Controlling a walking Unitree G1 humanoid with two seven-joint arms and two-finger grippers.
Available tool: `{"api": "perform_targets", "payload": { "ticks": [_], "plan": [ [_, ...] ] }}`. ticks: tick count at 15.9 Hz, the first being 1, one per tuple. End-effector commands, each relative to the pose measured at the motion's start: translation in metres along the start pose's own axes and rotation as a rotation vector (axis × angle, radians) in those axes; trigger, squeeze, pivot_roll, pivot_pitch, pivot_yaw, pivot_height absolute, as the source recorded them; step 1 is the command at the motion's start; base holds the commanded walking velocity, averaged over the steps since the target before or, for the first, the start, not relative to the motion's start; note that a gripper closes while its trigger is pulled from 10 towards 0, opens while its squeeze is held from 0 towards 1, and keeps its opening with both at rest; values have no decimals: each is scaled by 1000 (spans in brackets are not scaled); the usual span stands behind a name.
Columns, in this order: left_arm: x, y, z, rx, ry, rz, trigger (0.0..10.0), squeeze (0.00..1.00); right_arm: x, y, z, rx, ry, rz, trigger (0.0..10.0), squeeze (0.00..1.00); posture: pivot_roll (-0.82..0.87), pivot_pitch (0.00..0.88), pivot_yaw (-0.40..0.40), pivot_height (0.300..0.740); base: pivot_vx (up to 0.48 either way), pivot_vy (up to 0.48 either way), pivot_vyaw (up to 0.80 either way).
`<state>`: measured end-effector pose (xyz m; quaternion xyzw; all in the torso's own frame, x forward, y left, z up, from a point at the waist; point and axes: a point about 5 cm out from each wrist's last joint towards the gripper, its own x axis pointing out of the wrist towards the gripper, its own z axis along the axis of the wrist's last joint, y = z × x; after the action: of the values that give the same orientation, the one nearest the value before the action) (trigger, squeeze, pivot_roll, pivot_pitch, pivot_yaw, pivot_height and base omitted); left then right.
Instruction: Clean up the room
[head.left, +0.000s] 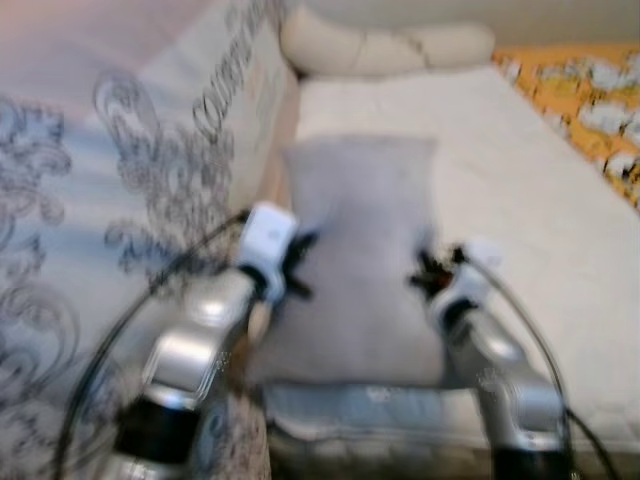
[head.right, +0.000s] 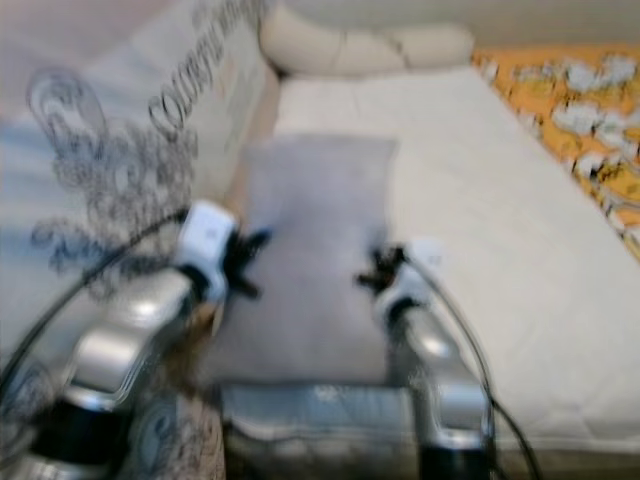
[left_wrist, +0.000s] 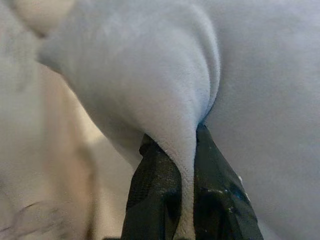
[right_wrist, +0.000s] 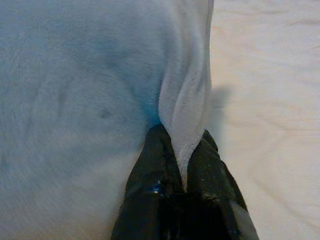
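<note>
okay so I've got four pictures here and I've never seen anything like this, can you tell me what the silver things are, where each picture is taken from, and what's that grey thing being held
The silver things are the two arms of a humanoid robot. The two wide pictures come from cameras in its head, looking down at a bed with a cream mattress and cream pillows at the far end. A patterned cushion stands on the robot's left.

The two close-up pictures come from cameras on its wrists, looking along the black jaws.

The grey thing is a soft grey cloth, perhaps a pillowcase or a small blanket, lying on the mattress. The left gripper pinches a fold at one side edge, and the right gripper pinches the opposite edge.
</note>
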<state>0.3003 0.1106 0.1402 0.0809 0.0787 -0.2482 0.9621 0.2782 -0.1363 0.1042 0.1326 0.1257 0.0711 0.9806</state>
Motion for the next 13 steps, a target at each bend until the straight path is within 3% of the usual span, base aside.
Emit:
{"api": "perform_targets", "payload": {
  "ticks": [1, 7, 10, 13],
  "plan": [
    [5, -6, 11, 22, -39, -25, 10000, 0, -2, -9, 5, -5, -13, -34, 10000, 1000, -19, 0, 83, 740, 0, 0, 0],
    [35, 9, 9, 130, -15, 11, 10000, 0, 0, -27, 6, -37, -4, -102, 10000, 1000, -27, 0, 85, 740, 0, 0, 0],
    [58, 12, 23, 229, -36, -49, 10000, 0, 3, -20, 17, -65, -33, 28, 10000, 1000, -25, 0, 80, 740, 0, 0, 0],
    [70, 19, 35, 282, -27, -66, 10000, 0, 2, -18, 24, -86, -50, 125, 10000, 1000, -31, 0, 84, 740, 0, 0, 0]
  ]
}}
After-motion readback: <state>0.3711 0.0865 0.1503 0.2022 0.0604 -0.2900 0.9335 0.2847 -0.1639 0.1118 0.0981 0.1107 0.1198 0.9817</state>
